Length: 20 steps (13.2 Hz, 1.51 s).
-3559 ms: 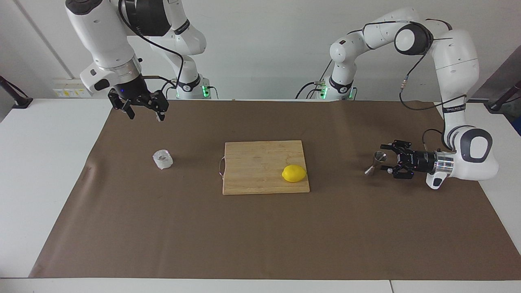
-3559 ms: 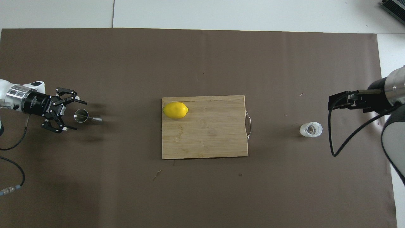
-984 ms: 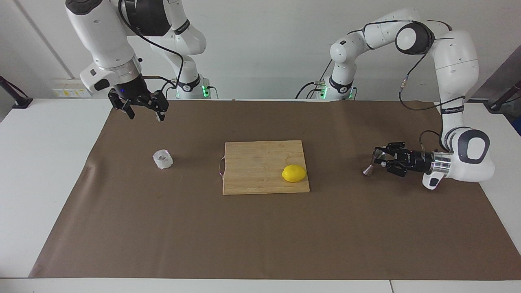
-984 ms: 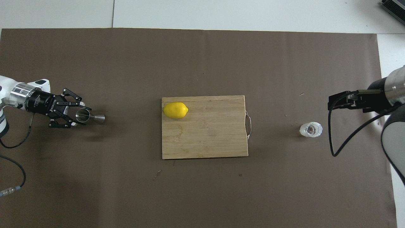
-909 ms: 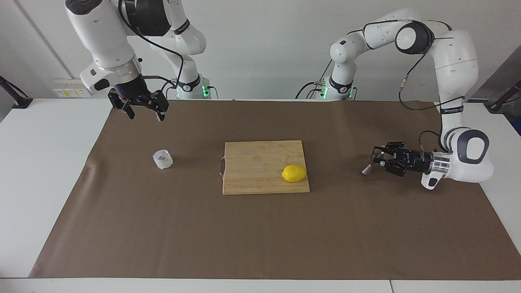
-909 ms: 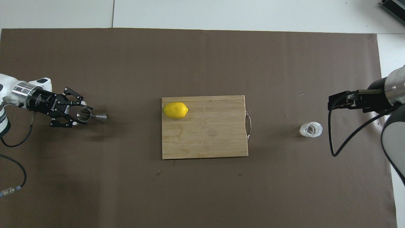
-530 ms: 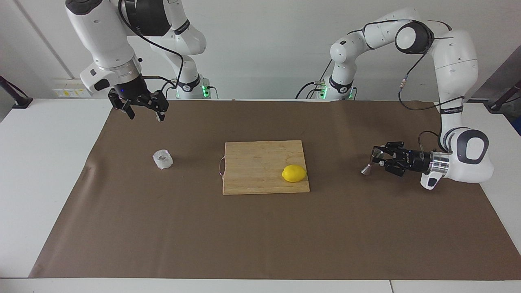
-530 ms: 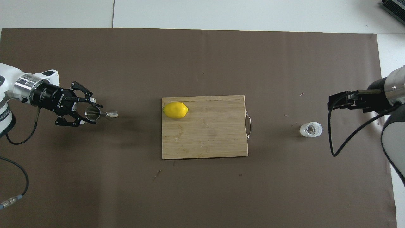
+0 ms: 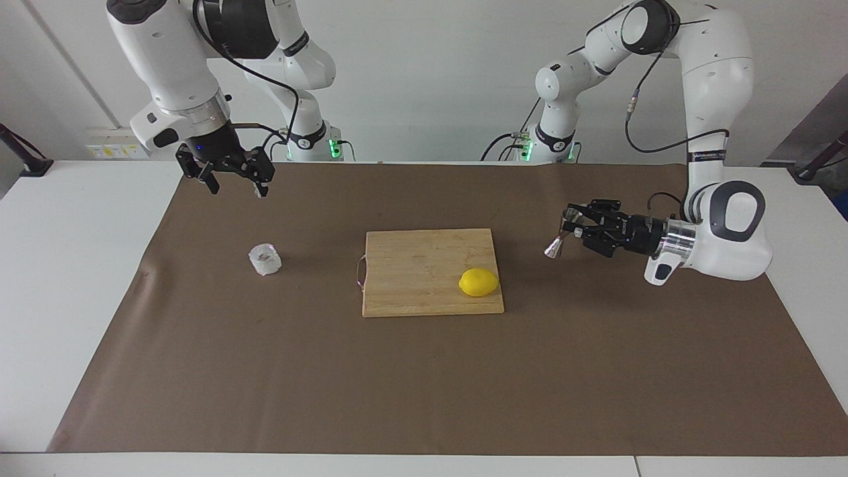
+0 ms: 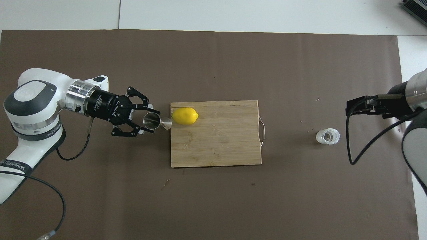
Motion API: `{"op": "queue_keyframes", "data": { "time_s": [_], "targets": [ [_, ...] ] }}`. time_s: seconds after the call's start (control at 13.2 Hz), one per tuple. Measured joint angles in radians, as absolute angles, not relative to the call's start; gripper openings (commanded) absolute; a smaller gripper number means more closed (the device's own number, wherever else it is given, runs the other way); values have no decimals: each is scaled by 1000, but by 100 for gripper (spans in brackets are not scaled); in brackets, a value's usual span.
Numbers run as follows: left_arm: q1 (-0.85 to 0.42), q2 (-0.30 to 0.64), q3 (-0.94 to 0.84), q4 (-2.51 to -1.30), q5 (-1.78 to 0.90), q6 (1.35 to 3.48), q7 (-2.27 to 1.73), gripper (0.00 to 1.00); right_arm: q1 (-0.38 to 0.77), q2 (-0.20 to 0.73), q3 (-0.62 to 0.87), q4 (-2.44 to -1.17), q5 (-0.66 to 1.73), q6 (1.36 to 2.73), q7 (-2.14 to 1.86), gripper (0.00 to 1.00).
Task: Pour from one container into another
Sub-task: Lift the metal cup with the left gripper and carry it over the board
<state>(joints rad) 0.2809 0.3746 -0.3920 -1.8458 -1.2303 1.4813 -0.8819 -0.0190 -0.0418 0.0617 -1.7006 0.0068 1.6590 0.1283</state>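
Toward the right arm's end of the counter, the one translucent cup is sitting upright on the brown mat, well apart from the cutting board. Above it, nearer the counter's open edge, the right hand is hanging over the mat with its jaws spread wide and nothing between them; that arm is waiting. This hand is by far the nearer to the cup, which is lying below it and a little toward the robots' edge.

At the left arm's end, the left hand is clamping the single steel jigger by its upper cone, holding it clear of the mat with its long axis roughly upright, leaning slightly. It is hovering just beside the board's short edge, close to the one lemon resting at the board's corner. The whole board is lying between jigger and cup, so that gap is probably what the coming move needs to close.
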Motion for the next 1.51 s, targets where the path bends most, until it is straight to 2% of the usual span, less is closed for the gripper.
{"op": "queue_keyframes", "data": {
  "time_s": [0.45,0.91,1.51],
  "targets": [
    [55,345,-390,-1946,-1480,1831,-881,0,-19,-42,62,-1701,7,1659,128,100],
    [-126,340,-390,-1979,-1643,2110,-880,0,-19,-42,62,-1701,7,1659,128,100],
    [-202,339,-387,-2054,-1838,2243,-763,0,-19,-42,62,-1701,7,1659,128,100]
  ]
}}
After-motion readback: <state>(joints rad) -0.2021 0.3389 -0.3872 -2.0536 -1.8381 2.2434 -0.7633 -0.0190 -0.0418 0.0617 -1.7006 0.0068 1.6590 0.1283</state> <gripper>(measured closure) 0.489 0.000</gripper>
